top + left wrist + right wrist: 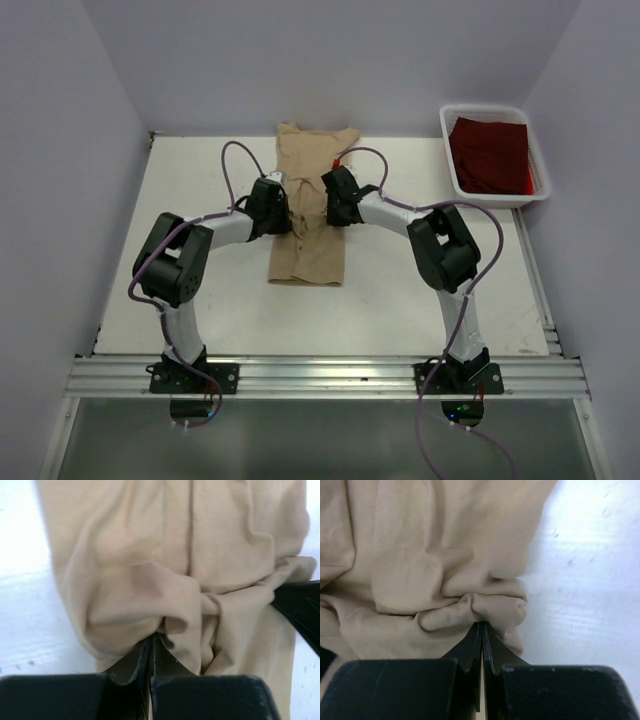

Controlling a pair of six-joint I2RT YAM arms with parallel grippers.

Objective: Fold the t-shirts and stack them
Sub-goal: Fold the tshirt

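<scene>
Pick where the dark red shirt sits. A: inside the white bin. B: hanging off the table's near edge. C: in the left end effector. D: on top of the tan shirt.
A: the dark red shirt lies inside the white bin, at the far right in the top view.

**Materials and surface finishes on the folding table**
The tan t-shirt (190, 555) is soft matt cloth with a fine knit grain, lying in rounded creases; the dark red t-shirt (490, 155) is likewise matt cloth. The bin (497, 108) is smooth white plastic with a slight gloss. The table (400, 290) has a smooth white top with a faint sheen and small scuffs. The left gripper (151, 642) and right gripper (481, 629) have black, matt, hard-looking fingers with rough edges. The rail (330, 375) is bare silvery metal
</scene>
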